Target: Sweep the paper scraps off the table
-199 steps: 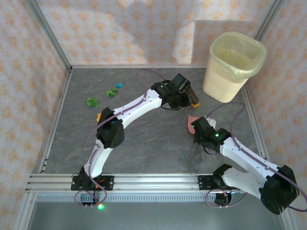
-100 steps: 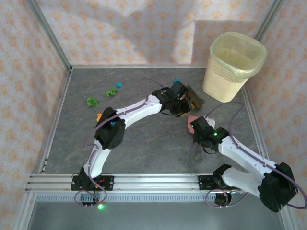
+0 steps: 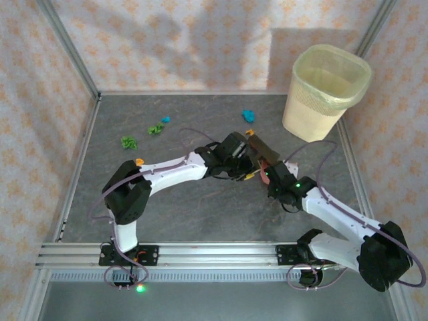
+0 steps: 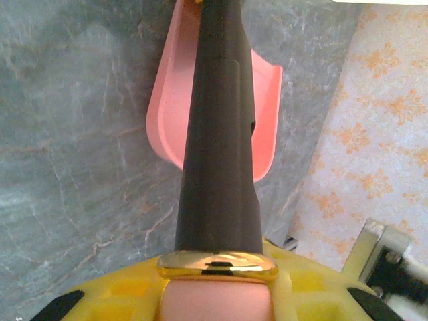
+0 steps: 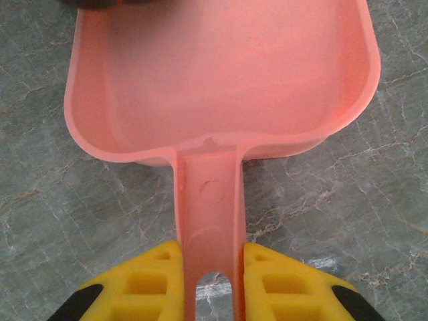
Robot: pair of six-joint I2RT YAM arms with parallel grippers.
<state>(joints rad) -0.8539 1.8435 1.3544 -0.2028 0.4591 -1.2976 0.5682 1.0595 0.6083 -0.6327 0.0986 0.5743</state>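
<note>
So: scraps (image 3: 248, 115) far off dustpan (image 5: 221, 80) tight in R gripper (image 5: 212, 257), brush (image 4: 221, 134) in L gripper (image 4: 217, 287).

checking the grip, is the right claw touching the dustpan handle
Touching. The right wrist view shows the right claw with both yellow fingers pressed against the pink dustpan handle.

Overhead view looks down from behind; both wrist views (very close) share dustpan (image 5: 221, 80) and table (image 5: 374, 200).
</note>
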